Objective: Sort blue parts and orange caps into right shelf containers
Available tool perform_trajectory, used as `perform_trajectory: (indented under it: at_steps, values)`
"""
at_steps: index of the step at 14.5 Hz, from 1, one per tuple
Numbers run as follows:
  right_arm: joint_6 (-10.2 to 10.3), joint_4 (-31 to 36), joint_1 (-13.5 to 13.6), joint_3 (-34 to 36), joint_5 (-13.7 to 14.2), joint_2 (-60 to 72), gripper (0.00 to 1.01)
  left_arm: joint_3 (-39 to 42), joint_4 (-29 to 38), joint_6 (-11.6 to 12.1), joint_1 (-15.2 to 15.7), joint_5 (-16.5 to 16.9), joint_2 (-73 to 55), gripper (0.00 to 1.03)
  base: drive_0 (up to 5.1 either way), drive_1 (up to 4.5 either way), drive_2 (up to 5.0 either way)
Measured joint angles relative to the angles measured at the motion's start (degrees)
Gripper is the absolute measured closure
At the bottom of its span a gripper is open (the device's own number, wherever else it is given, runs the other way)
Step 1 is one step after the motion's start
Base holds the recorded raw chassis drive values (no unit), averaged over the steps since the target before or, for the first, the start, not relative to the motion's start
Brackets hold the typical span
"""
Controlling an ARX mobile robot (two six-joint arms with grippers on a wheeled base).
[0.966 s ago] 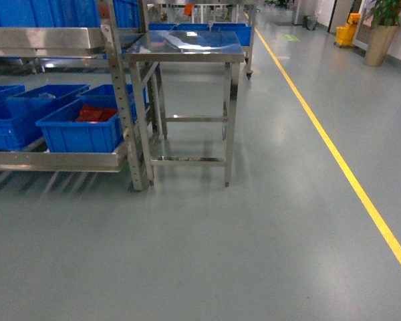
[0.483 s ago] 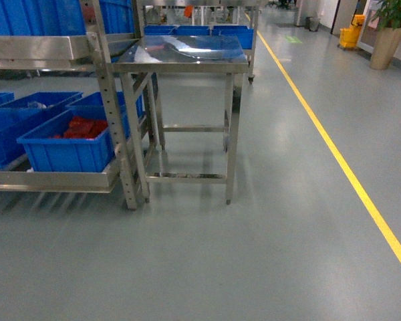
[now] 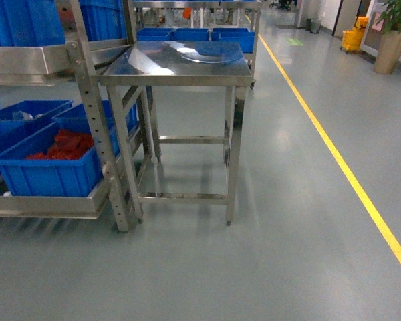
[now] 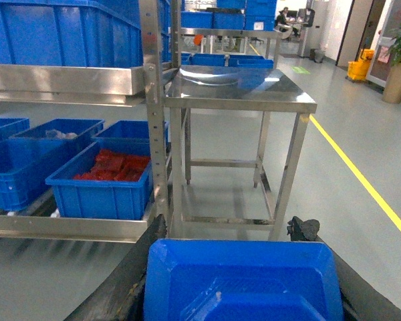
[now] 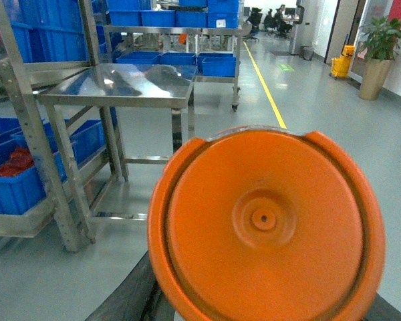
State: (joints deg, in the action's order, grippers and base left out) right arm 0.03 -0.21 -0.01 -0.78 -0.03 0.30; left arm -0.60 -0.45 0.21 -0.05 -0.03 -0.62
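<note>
Crates first: from my head camera I count at least four deep blue ribbed plastic crates on the low shelf of the perforated steel rack (image 3: 87, 107) at the left, and the nearest blue crate (image 3: 43, 167) holds a heap of small orange-red caps (image 3: 61, 144). More blue crates sit on the rack's upper shelf and on a far bench. One bare stainless steel table (image 3: 180, 63) stands just right of the rack, its top shiny. My left gripper carries one blue plastic tray (image 4: 244, 281), dark fingers (image 4: 304, 229) showing at both its sides. One round orange plastic lid (image 5: 267, 224) fills my right wrist view; whether that gripper pinches it I cannot tell. Grey smooth floor (image 3: 287, 221), one yellow line (image 3: 334, 150) on the right, a yellow mop bucket (image 3: 353, 37) and a potted plant (image 3: 393, 33) far right.
</note>
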Motion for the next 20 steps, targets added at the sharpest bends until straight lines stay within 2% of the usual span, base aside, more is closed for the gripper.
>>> perform_trajectory:
  at_steps: [20]
  values:
    - [0.0,0.02,0.0,0.0,0.02,0.0,0.6,0.0,0.33,0.0,0.0,0.0,0.0,0.6,0.0,4.33,-4.3]
